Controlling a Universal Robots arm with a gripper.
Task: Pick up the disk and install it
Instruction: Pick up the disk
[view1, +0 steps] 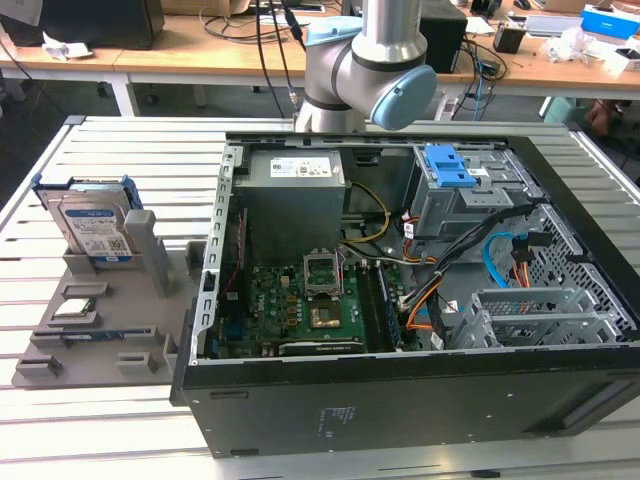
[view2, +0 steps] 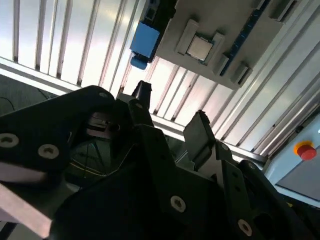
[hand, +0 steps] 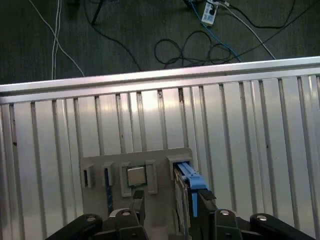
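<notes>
The disk is a silver drive with a white-and-blue label in a bright blue bracket. It stands on edge in a grey holder on the slatted table, at the exterior view's left. In both wrist views my gripper hangs well above that holder, open, with nothing between its black fingers. The disk's blue top edge lies below, close to one fingertip in the first wrist view. The arm's grey-and-blue joints rise behind the computer case.
An open black computer case lies on the table beside the holder, with a motherboard, cables, a grey bay with a blue latch and a metal drive cage. A small square chip sits in the holder. The table's edge borders dark floor with cables.
</notes>
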